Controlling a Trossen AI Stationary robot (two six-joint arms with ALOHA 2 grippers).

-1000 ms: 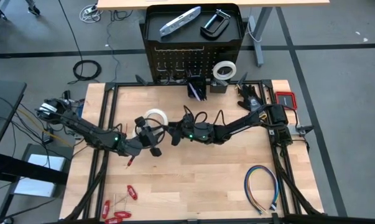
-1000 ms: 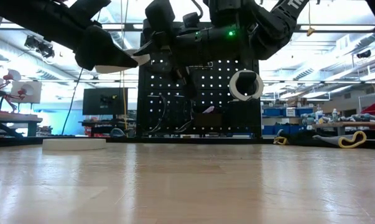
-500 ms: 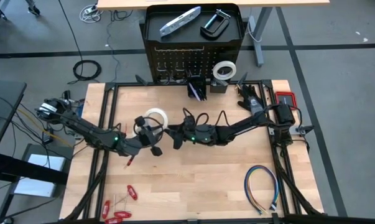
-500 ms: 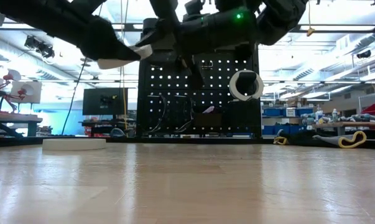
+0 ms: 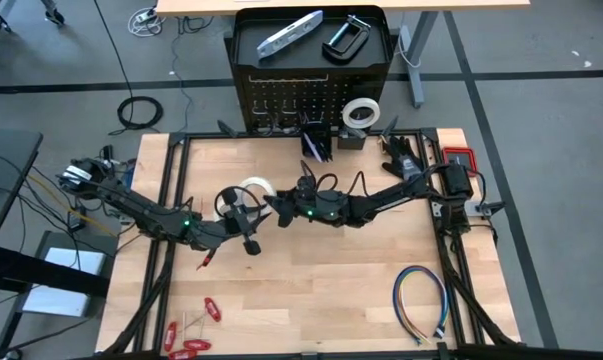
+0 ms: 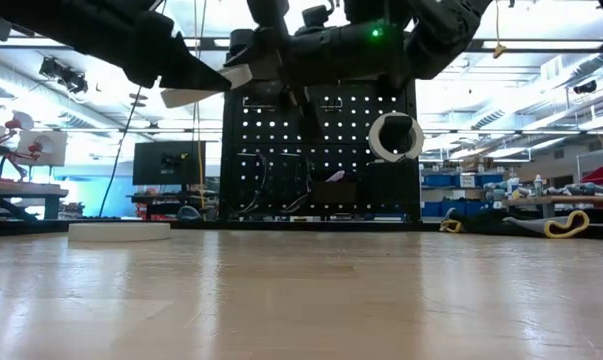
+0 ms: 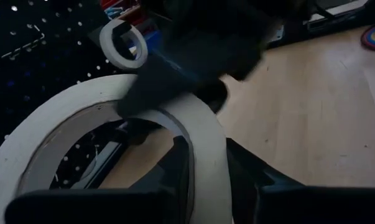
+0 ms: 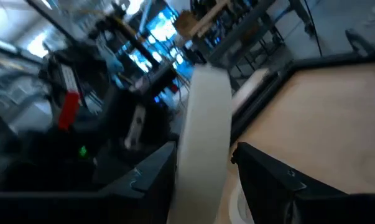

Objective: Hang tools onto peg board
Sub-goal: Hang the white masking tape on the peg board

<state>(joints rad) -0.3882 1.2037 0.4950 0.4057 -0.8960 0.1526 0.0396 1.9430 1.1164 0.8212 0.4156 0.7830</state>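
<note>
A white tape roll (image 7: pixel 112 118) hangs in the air between my two grippers, over the table's middle in front of the peg board (image 5: pixel 281 100). It shows as a pale wedge (image 6: pixel 196 92) in the low view. My left gripper (image 5: pixel 243 215) comes from the left and is shut on the roll. My right gripper (image 5: pixel 278 207) comes from the right and is still partly open around the roll's other side. A second tape roll (image 5: pixel 361 112) hangs on a peg-board hook. The silver bar tool (image 5: pixel 289 33) and the black C-clamp (image 5: pixel 346 38) lie on the board's top tray. My left gripper holds the roll's wall (image 7: pixel 206 149), with one finger (image 7: pixel 175 174) inside the ring and the other (image 7: pixel 262 186) outside. The roll is lifted clear of the table. My right gripper straddles the roll's opposite part (image 8: pixel 203 124) across its two flat faces, a finger (image 8: pixel 268 174) on each side. It comes roughly level from the table's right.
Another white roll (image 6: pixel 119 232) lies flat on the table, toward the far left. Red-handled tools (image 5: pixel 191 335) lie at the near left corner and a multicoloured wire loop (image 5: pixel 421 305) at the near right. A red case (image 5: pixel 459 160) sits by the right arm's base. Pens stand in a bin (image 5: pixel 316 145).
Both grippers have risen a little with the roll between them, and the right gripper has edged toward the peg board. The roll sits slightly higher and more tilted in the low view.
</note>
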